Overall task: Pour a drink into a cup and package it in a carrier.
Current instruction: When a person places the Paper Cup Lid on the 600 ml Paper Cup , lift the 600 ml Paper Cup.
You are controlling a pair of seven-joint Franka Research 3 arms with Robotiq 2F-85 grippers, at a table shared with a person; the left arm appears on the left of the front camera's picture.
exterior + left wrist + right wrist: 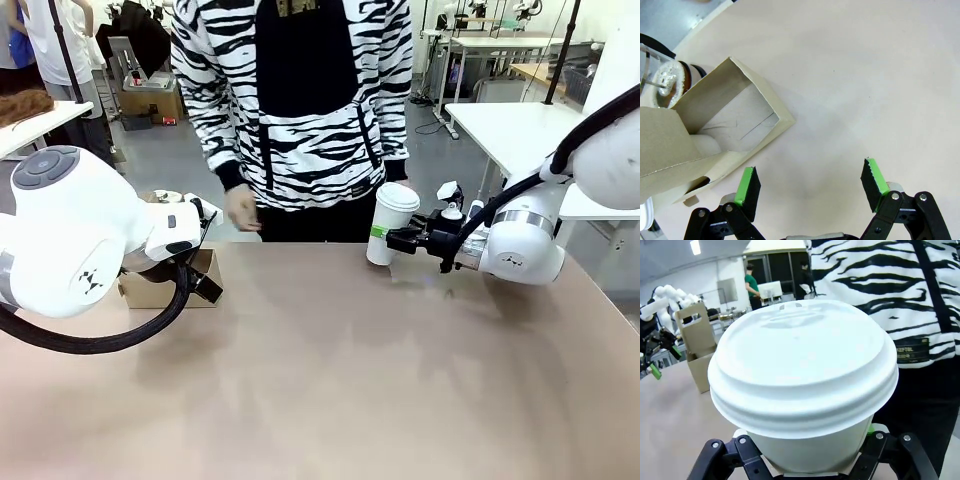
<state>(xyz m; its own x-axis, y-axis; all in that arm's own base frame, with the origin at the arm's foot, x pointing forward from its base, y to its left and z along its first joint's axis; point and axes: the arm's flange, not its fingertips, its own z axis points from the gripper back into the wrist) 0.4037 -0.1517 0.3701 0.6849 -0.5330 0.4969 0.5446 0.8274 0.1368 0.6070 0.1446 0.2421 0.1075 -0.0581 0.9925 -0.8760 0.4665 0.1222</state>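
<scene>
Wide-open, empty left gripper above table, just beside carrier. At far edge, right gripper clamped on white lidded cup, before person.

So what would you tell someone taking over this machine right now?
Right pincer: shut on the lidded cup, at the table's far side near the person.
Left pincer: open, empty, above the table beside the carrier.
Jug: next to the carrier.
Done: cup lidded and gripped; its contents can't be seen.
Left: carry the cup across and set it in a carrier slot.
</scene>
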